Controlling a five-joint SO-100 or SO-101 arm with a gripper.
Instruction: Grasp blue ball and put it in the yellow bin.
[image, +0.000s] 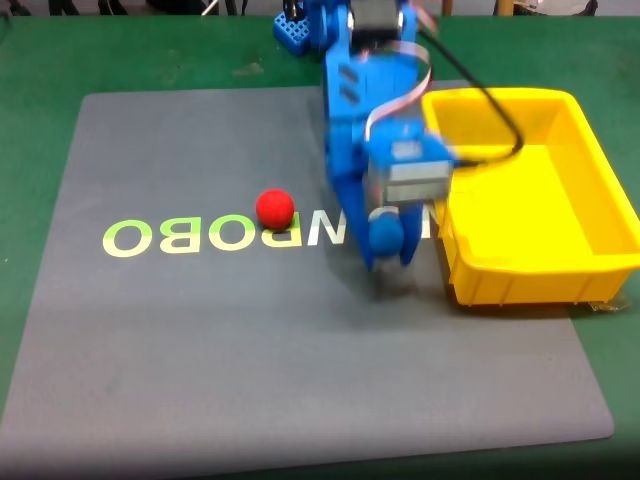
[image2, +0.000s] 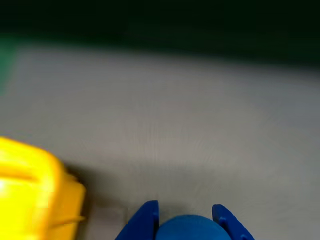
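The blue ball sits between the fingers of my blue gripper, lifted a little above the grey mat, just left of the yellow bin. In the wrist view the blue ball shows at the bottom edge, clasped by the two blue fingertips of the gripper. A corner of the yellow bin lies at the lower left of that view. The arm is blurred by motion in the fixed view.
A red ball rests on the grey mat over the printed lettering, left of the arm. A blue rack stands at the back by the arm's base. Green table surrounds the mat.
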